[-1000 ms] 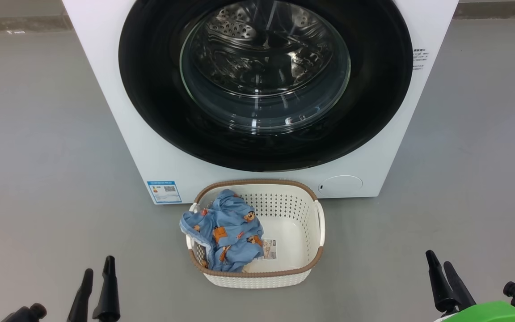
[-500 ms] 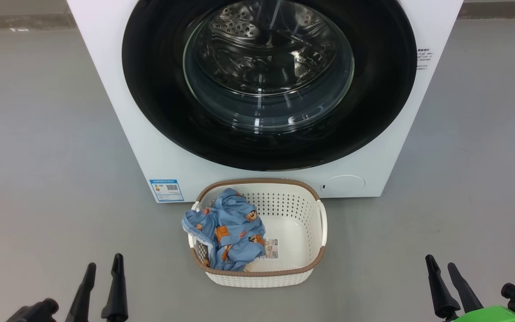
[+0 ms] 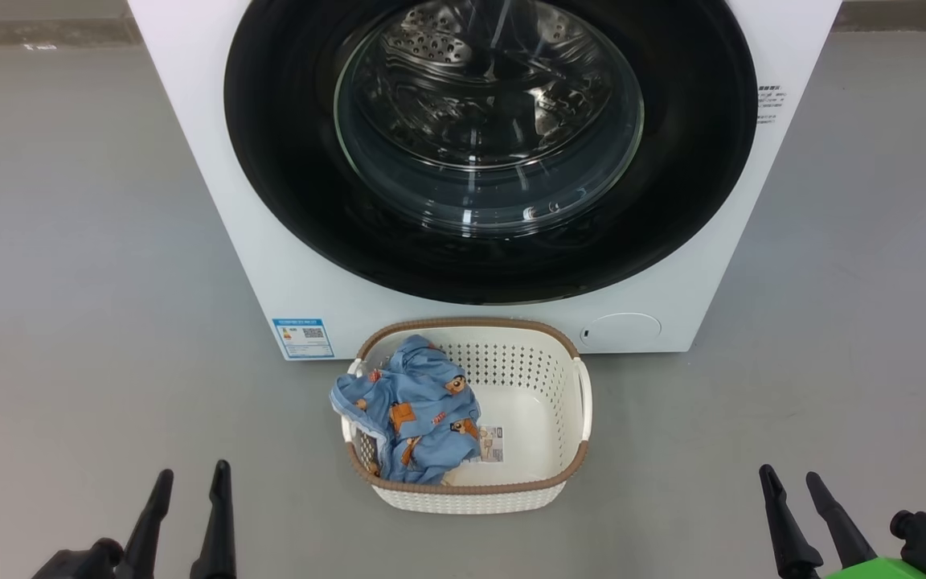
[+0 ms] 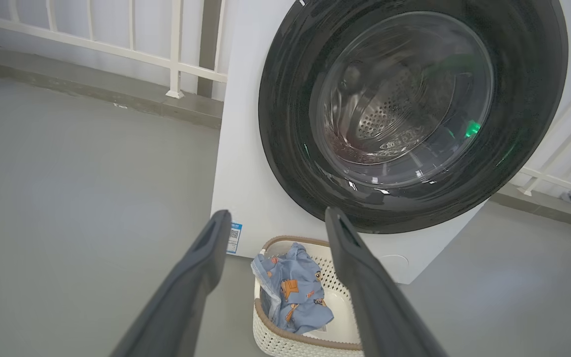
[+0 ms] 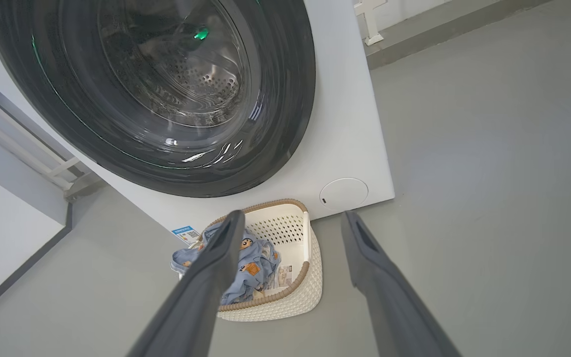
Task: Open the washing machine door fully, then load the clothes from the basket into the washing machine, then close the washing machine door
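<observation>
So both hands are just parked right now: the left gripper (image 3: pixel 194 470) is on the near side of the basket (image 3: pixel 583 402), off to its left and well apart from it. The right gripper (image 3: pixel 788 472) mirrors that off to the basket's right. Both have their fingers spread wide with nothing between them. The basket sits on the floor (image 3: pixel 69 281) with the clothes (image 3: pixel 415 410) bunched in its left half, one bit draped over the left rim, and the right half bare apart from a paper label (image 3: pixel 489 444). That stuff looks light, soft and floppy, so I'd guess a pinch at the top of the heap lifts it, though it may trail or snag on the rim. Right behind the basket is the washer (image 3: pixel 214 201), and its door (image 3: pixel 286 161) is above and behind the basket, shut flush as far as I can tell, so step one isn't done. The door looks rigid, glossy and probably slick, with a bulging glass middle I wouldn't squeeze or knock. I can't spot a handle or recess anywhere, so my guess is to hook the outer edge of the black ring, but which side is a toss-up. It's further from both grippers than the basket is.
</observation>
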Robot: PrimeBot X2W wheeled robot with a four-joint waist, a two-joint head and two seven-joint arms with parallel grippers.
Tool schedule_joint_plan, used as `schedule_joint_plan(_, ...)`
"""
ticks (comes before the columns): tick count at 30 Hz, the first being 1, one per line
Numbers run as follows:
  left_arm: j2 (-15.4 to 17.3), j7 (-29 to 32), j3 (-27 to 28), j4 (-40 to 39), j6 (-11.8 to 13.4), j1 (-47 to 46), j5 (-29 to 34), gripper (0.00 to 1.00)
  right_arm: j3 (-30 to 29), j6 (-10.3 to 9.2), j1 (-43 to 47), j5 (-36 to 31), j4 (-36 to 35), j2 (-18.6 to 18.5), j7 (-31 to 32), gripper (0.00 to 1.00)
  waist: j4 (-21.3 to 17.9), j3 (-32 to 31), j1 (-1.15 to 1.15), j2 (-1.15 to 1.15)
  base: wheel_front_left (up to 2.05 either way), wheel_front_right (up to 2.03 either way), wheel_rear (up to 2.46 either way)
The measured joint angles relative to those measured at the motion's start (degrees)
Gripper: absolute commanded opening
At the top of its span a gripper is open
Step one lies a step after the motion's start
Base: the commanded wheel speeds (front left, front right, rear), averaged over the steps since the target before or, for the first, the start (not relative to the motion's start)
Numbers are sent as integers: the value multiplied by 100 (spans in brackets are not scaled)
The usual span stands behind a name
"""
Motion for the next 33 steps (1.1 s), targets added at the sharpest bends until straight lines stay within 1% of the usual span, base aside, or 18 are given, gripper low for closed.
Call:
schedule_joint_plan(26,70,-408,-129,-157,-1,5,1733,100,10,0,110,-1460,-108,-87,-408,100,31,100,0,0,0,0,0)
schedule_joint_plan(33,70,-408,-115,-145,-2,8,1739,100,-8,0,110,-1474,-111,-83,-409,100,1,85,0,0,0,0,0)
